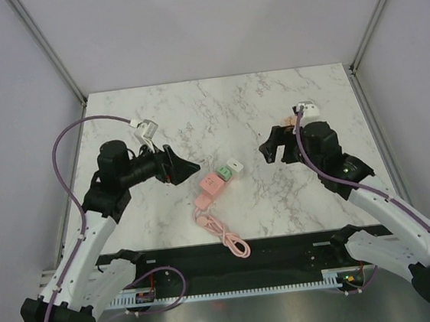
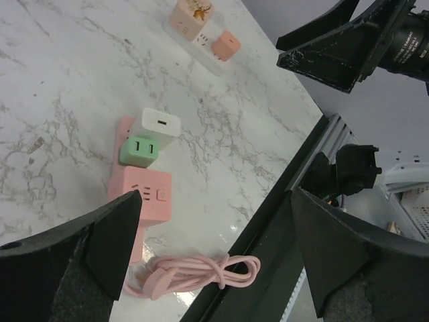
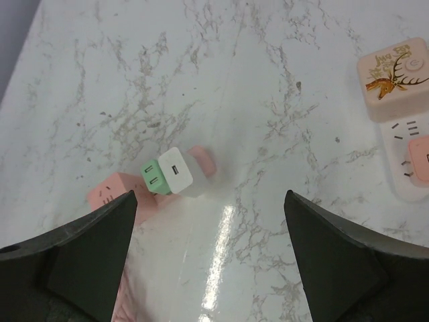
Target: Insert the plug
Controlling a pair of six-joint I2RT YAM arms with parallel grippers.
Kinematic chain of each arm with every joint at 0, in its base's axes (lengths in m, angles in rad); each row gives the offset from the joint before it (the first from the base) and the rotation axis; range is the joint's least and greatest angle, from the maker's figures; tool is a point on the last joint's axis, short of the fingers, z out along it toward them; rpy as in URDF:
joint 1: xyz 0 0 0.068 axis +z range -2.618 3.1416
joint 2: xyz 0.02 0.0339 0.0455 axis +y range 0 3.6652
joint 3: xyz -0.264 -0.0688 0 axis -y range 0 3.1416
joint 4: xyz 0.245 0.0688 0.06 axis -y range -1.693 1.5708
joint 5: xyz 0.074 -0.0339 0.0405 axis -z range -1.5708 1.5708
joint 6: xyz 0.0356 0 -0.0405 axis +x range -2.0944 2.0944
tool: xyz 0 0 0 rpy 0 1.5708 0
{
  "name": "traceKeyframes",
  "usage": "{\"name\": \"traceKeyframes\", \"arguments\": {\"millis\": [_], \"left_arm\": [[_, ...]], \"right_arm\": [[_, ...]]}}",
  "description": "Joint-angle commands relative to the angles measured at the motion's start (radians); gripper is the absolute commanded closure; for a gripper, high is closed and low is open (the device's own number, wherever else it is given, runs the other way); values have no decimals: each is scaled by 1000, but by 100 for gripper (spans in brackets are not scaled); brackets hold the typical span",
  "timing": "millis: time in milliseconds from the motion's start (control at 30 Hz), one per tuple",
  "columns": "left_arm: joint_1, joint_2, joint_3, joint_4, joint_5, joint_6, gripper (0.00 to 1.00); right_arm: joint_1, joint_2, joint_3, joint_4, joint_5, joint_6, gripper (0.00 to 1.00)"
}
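The left pincer (image 1: 186, 168) hangs high over the marble desk (image 1: 217, 103), pointing toward the middle. Its wrist view shows the fingers (image 2: 100, 235) spread wide apart with nothing between them.

Just to its right, a pink power strip (image 1: 211, 183) lies flat on the desk. Its pink cable (image 1: 224, 235) runs toward the near edge and ends in a loose coil. A green plug (image 1: 224, 174) sits at the strip's far end. A white plug (image 1: 235, 164) sits right beside the green one, touching it. I cannot tell whether the pins of either are pushed home.

Further right, the right pincer (image 1: 269, 149) faces the strip from the other side, apart from it, its fingers (image 3: 348, 255) likewise spread and empty. To its right in its wrist view stands a second pink socket block (image 3: 394, 75) with a deer picture.
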Motion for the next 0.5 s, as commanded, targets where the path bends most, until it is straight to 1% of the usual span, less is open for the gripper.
{"name": "traceKeyframes", "arguments": {"millis": [0,167,300,467], "left_arm": [[-18,-52,-7,87,61,58,0],[-20,-127,-24,123,43,35,0],[-21,-176,-28,158,21,-7,0],[-21,-210,-27,173,9,-33,0]], "right_arm": [[3,-116,40,-12,28,103,2],[4,-208,106,-93,75,92,2],[3,-237,136,-134,111,73,2],[3,-251,129,-138,132,66,2]]}}
